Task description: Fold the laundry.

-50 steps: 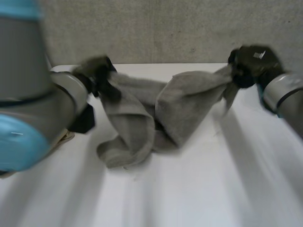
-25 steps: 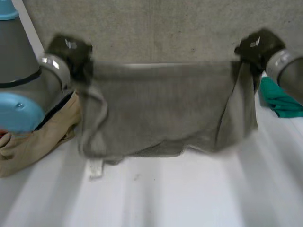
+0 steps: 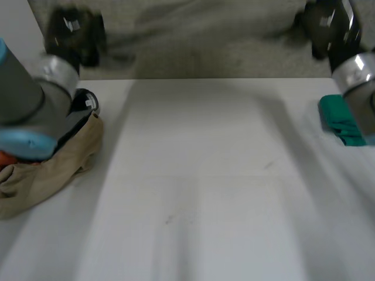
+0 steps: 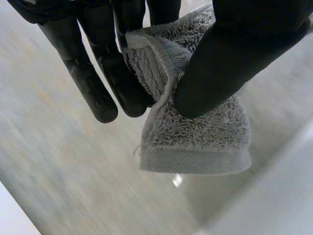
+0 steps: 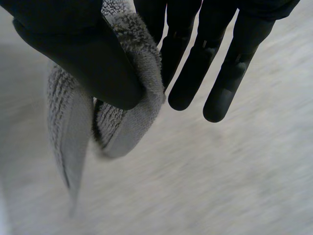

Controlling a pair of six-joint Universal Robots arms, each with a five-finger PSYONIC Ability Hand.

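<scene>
**Left hand** [image 3: 71,34]: raised past the far edge of the table [image 3: 199,175], at its left end, against the grey backdrop [image 3: 234,61]. In the left wrist view the thumb [image 4: 234,54] pinches a hemmed corner of the towel [image 4: 195,137] against the fingers [image 4: 93,83], which are nearly straight. The hem sticks out beyond the thumb tip. The grip is closed on the towel.

**Right hand** [image 3: 331,29]: raised at the same height, past the table's far right end. In the right wrist view the thumb [image 5: 83,58] presses a bunched edge of the towel against the nearest finger. The other fingers [image 5: 195,73] are straight and apart from the cloth. A fold of the towel hangs beyond the thumb. The grip is closed on the towel.

**Towel:** grey terry, off the table, held up between the 2 hands. In the head view it shows as a blurred grey band running from one hand to the other in front of the backdrop. Its lower edge cannot be made out.

**Other items:**
- A beige cloth [image 3: 53,167] lies heaped at the table's left side, partly under the left arm [image 3: 23,111].
- Something orange [image 3: 6,158] is just beside the beige cloth, too little visible to identify.
- A green cloth [image 3: 340,120] lies at the right side, partly behind the right arm [image 3: 360,88].
</scene>
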